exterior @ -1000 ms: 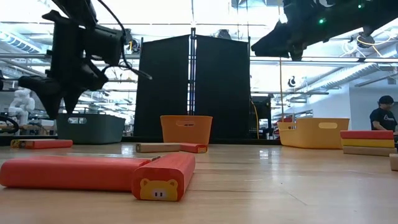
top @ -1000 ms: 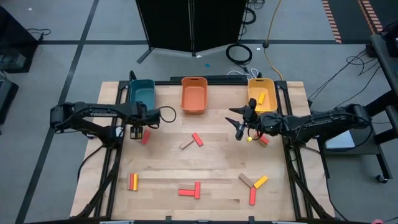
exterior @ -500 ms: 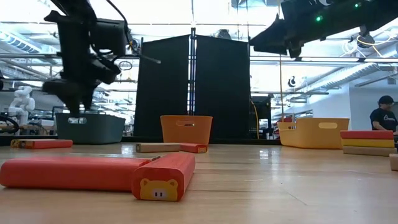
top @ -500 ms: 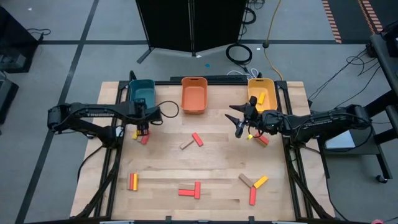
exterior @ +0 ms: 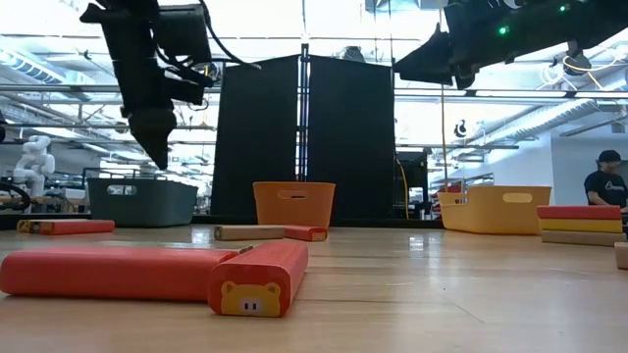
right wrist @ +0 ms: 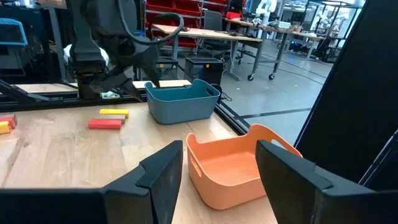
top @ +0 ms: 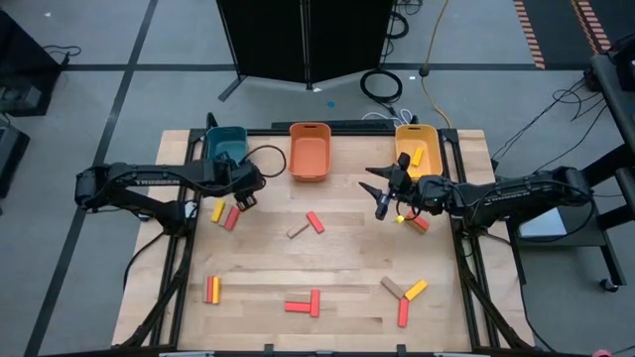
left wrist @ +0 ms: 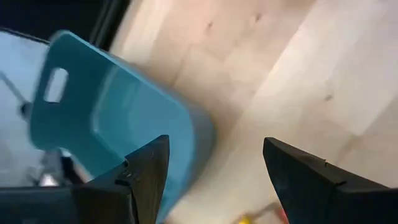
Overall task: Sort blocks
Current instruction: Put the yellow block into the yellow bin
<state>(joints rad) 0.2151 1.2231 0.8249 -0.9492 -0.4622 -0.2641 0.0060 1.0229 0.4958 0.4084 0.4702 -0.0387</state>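
From above, most blocks (top: 315, 222) lie loose on the table (top: 347, 268), pointing many ways. One yellow block (top: 420, 155) is inside the yellow bin (top: 434, 164), so sorting has barely started.

Down low, a red block (exterior: 118, 272) lies flat, long side across.

The left gripper (left wrist: 211, 180) is spread and empty near the teal bin (left wrist: 106, 124).

The right gripper (right wrist: 217, 180) is spread and empty too.

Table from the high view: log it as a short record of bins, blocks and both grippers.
bins: teal bin, orange bin, yellow bin, in a row along the far edge
yellow bin contents: one yellow block
loose blocks: red, yellow and tan, scattered on the table
left gripper: open, empty, beside the teal bin
right gripper: open, empty, near the yellow bin
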